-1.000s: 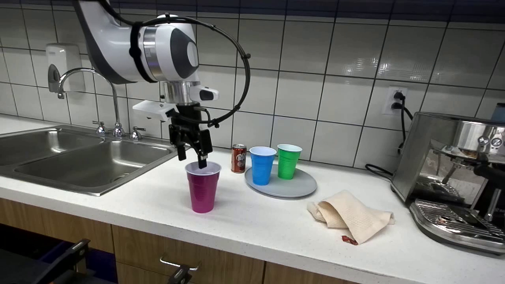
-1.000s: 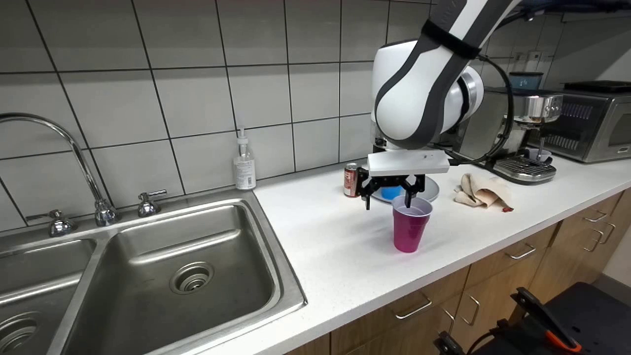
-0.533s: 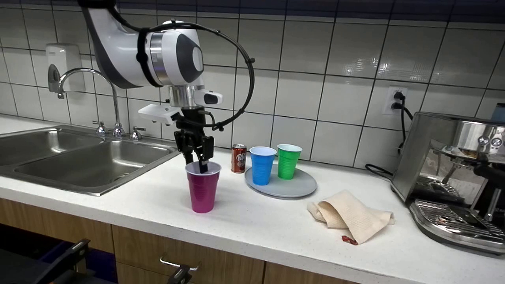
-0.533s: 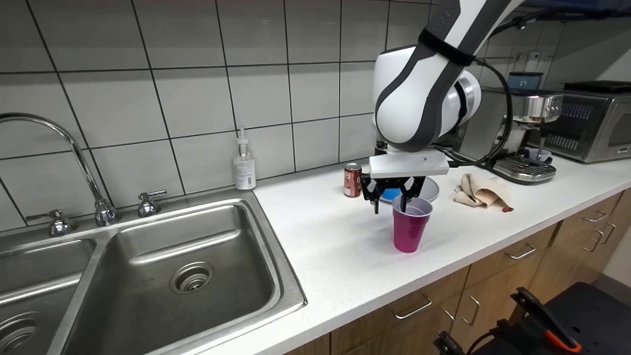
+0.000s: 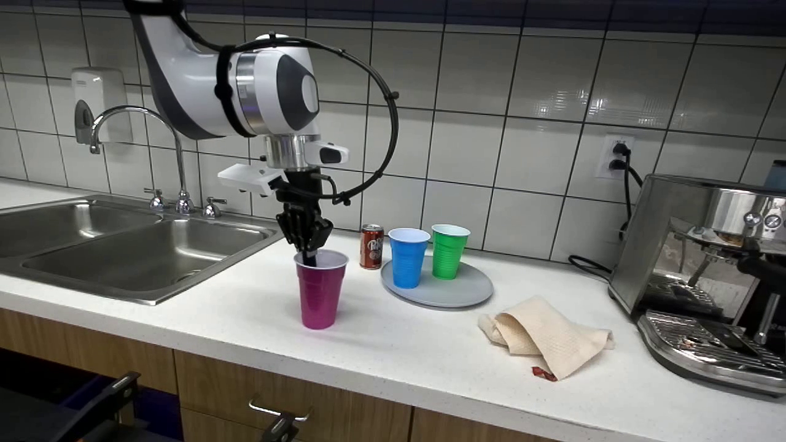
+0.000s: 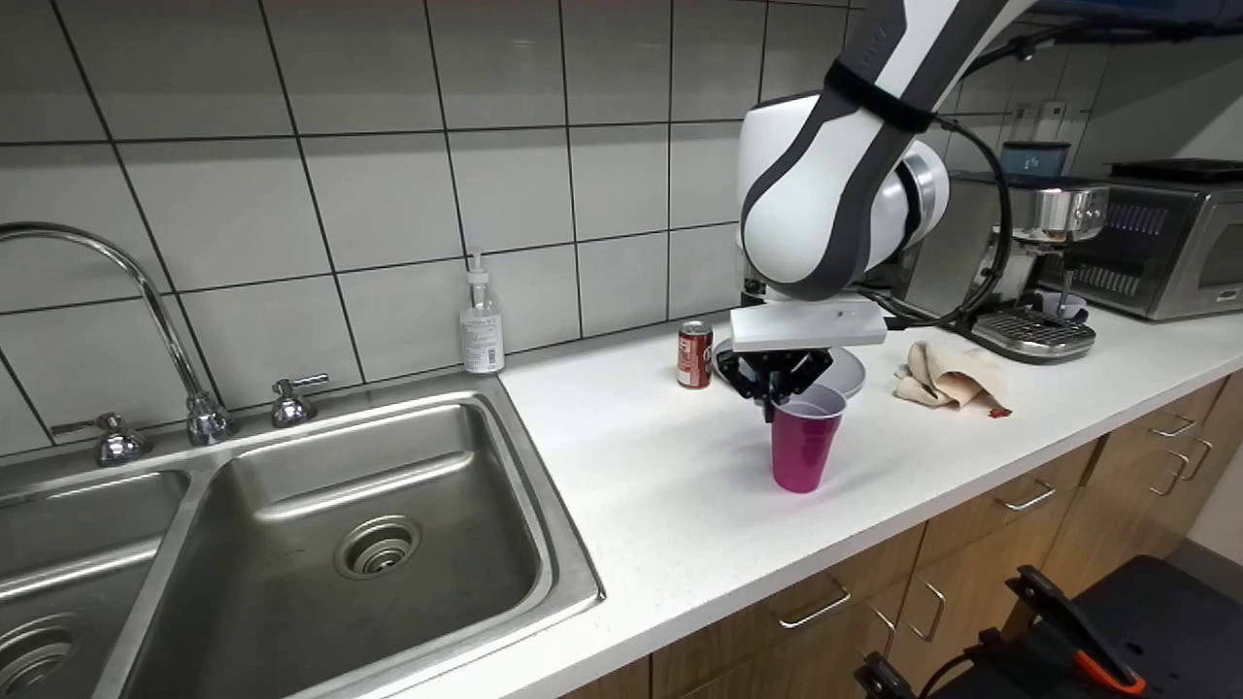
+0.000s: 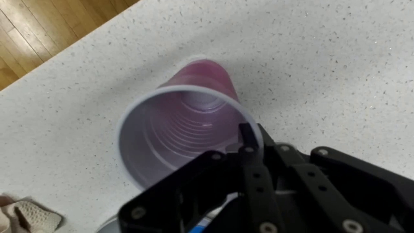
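Note:
A magenta plastic cup [image 5: 320, 298] with a pale inside stands about upright at the countertop in both exterior views. My gripper [image 7: 255, 132] is shut on its wall at the rim: in the wrist view one finger [image 7: 247, 133] is inside the cup and the other is just outside. The cup's mouth faces the wrist camera, and no contents show in it. Behind, a blue cup [image 5: 409, 261] and a green cup [image 5: 449, 255] rest on a grey plate [image 5: 476, 294], with a red soda can [image 5: 371, 247] beside it.
A steel double sink [image 6: 379, 485] with a faucet lies on one side. Towards the other side are a crumpled beige cloth [image 5: 549, 337], a small red scrap [image 5: 544, 374] and an espresso machine [image 5: 706, 276]. A tiled wall backs the counter.
My gripper has come down at the magenta cup's rim, and its jaws have gone from open to shut on the wall. The cup has shifted slightly with them; the plate and its cups stay put.

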